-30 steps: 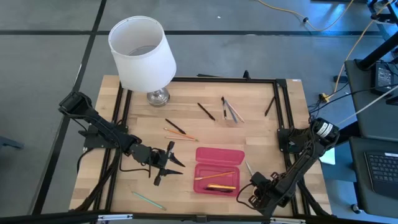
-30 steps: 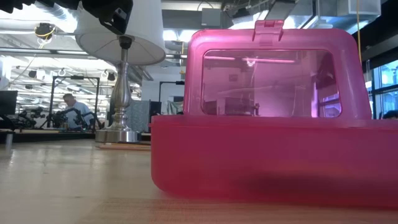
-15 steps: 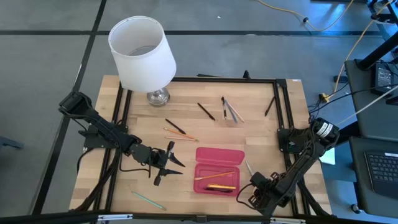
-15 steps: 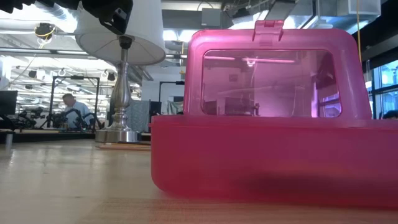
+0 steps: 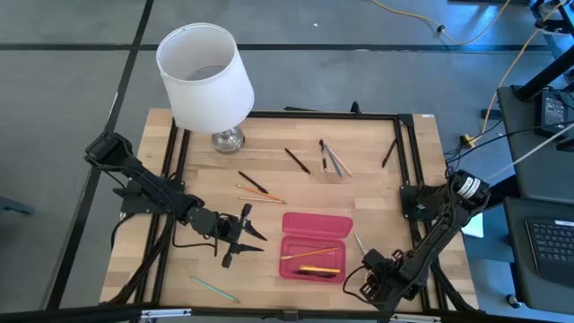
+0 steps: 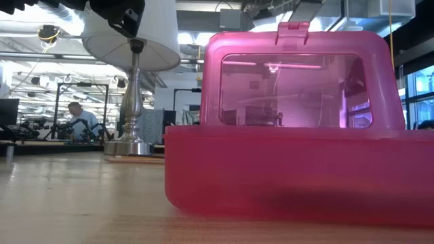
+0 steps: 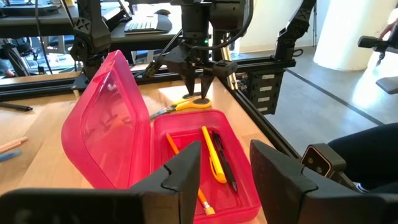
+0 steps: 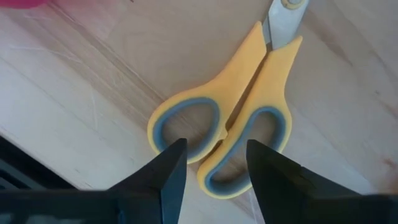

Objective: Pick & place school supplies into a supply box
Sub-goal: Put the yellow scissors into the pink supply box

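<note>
The supply box (image 5: 316, 245) lies open on the wooden table, its lid (image 7: 109, 121) standing up. Inside it lie an orange pencil (image 7: 183, 171), a yellow pen (image 7: 213, 155) and a black pen (image 7: 224, 158). Yellow-handled scissors (image 8: 239, 106) lie flat on the table just right of the box. My right gripper (image 8: 214, 168) points straight down over their handles, open, one finger on each side of the handle ends. My left gripper (image 7: 224, 180) hovers open left of the box, with nothing between its fingers. My right gripper comes from above with its fingers astride the free ends of the scissors' two handle loops (image 8: 217, 140). The scissors lie flat on the table. I cannot tell whether the fingertips touch them.
A white-shaded lamp (image 5: 204, 76) stands at the far left. Loose pens and pencils lie on the table: black (image 5: 253, 182), orange (image 5: 260, 194), black (image 5: 298, 160), grey (image 5: 334, 160), black (image 5: 388, 153), teal (image 5: 213, 288). A black frame (image 5: 408, 170) edges the table.
</note>
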Robot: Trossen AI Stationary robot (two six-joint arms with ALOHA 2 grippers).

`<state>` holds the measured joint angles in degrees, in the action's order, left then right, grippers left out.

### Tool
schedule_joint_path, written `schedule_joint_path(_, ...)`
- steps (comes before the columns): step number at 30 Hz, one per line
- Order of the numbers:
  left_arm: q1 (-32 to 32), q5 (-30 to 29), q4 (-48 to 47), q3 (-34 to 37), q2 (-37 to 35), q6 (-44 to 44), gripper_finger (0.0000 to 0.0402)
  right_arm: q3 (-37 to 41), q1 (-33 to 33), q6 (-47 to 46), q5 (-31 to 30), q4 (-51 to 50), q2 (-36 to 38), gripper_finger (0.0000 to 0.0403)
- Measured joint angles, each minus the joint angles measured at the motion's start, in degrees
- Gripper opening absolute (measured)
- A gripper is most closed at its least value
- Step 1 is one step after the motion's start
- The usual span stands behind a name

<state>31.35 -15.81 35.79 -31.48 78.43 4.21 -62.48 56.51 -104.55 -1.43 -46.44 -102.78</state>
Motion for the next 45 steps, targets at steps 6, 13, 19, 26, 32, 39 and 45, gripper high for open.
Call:
schedule_joint_path(6,0.01,0.0,0.0,0.0,0.0,0.04,0.0128,0.0,0.0,0.0,-0.31,-0.02,-0.04,0.0169)
schedule_joint_path(13,0.0,-0.02,0.0,0.0,0.0,0.03,0.0131,-0.14,-0.01,0.0,-0.02,0.28,-3.35,0.0169)
schedule_joint_path(19,-0.01,0.0,0.0,0.0,0.0,0.04,0.013,-0.3,-0.11,-0.06,1.72,0.62,-5.55,0.0163)
schedule_joint_path(26,0.01,-0.01,0.0,0.0,0.0,0.02,0.013,-0.31,-0.09,0.15,2.12,0.27,-5.6,0.0125)
schedule_joint_path(32,0.01,-0.02,-0.02,0.0,0.0,0.04,0.0131,-0.31,-0.09,0.16,1.93,0.07,-5.6,0.0104)
schedule_joint_path(39,0.01,-0.02,-0.02,0.0,0.0,0.02,0.0128,-0.28,-0.04,-1.81,2.12,-0.39,-5.6,0.0101)
schedule_joint_path(45,0.01,0.0,-0.01,0.0,0.0,0.04,0.0132,-3.01,-0.04,-2.93,2.88,-5.06,-6.12,0.01)
